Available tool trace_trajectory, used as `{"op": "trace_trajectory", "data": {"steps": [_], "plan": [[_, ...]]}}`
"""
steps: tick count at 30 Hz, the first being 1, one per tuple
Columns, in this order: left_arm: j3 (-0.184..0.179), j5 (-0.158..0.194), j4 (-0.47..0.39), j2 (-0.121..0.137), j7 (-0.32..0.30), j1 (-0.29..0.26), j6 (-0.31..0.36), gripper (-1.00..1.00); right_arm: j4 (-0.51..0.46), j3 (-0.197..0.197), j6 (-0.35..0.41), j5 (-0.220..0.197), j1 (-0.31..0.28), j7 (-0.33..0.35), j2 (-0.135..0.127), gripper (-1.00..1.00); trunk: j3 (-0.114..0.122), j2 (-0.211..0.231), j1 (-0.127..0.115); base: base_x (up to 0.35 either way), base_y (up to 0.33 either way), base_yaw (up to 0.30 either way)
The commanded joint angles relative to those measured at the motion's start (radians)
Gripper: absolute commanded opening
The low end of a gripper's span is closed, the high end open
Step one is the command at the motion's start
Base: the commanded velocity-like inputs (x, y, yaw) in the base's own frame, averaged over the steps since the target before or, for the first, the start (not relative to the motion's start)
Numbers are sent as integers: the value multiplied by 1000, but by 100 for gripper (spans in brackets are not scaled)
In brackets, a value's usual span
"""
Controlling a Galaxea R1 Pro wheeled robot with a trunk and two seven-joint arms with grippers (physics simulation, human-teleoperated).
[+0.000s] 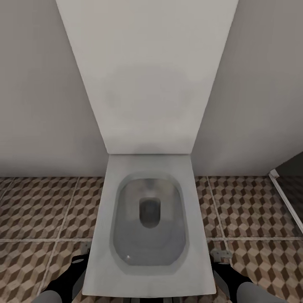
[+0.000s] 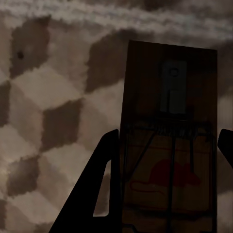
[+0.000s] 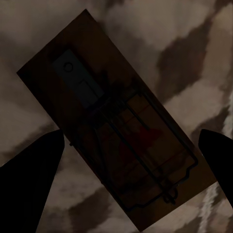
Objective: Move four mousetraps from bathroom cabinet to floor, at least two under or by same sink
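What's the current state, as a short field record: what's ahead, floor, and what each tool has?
ahead: white toilet, lid up against the wall
floor: cube-pattern tiles on both sides of the toilet
left tool: fingers close either side of a mousetrap, over the tiles; contact unclear
right tool: fingers spread wide, a second mousetrap between them, tiles behind
sink: not seen

A dark-brown wooden mousetrap (image 3: 116, 121) is held above the cube-patterned floor tiles (image 3: 184, 53), set at a slant between the two black fingers (image 3: 29, 170) of the right claw (image 3: 131, 162). The fingers stand wide apart — both touch the trap — and its wire frame and grey metal plate face the camera.
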Motion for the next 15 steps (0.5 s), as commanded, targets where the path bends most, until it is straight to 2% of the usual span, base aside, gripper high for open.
{"op": "trace_trajectory", "data": {"steps": [1,15], "plan": [[-9,7,-2,1,11,0,6,-100,-2,0,6,1,0,-2,0,-100,-1,0,0,0,0,0],[-10,7,-3,1,11,0,8,-100,-2,0,6,1,0,-2,0,-100,-1,0,0,0,0,0]]}}
